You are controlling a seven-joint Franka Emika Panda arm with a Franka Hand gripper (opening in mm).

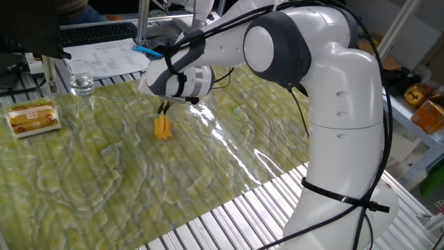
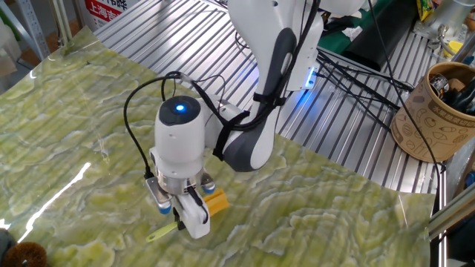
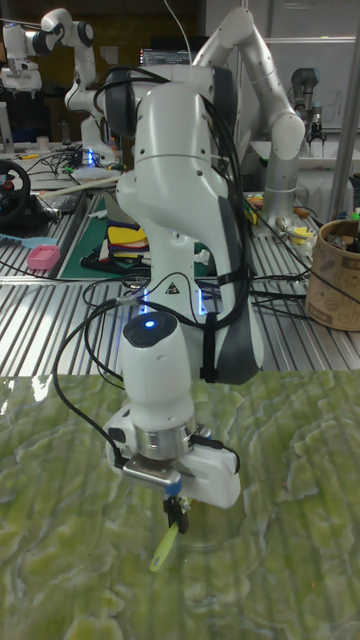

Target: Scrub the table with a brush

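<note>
Brush (image 2: 202,210) — handle clamped between the fingers (image 2: 184,215) — bristles on the table (image 2: 67,133).

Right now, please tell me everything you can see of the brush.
The brush is small, with a stubby orange-yellow bristle head and a thin, pale yellow-green handle that looks like plastic. The hand is shut on it near the head. The head points down onto the glossy marbled sheet of the table and seems to touch it. In the other fixed view the handle sticks out low and slanted past the hand.
</note>
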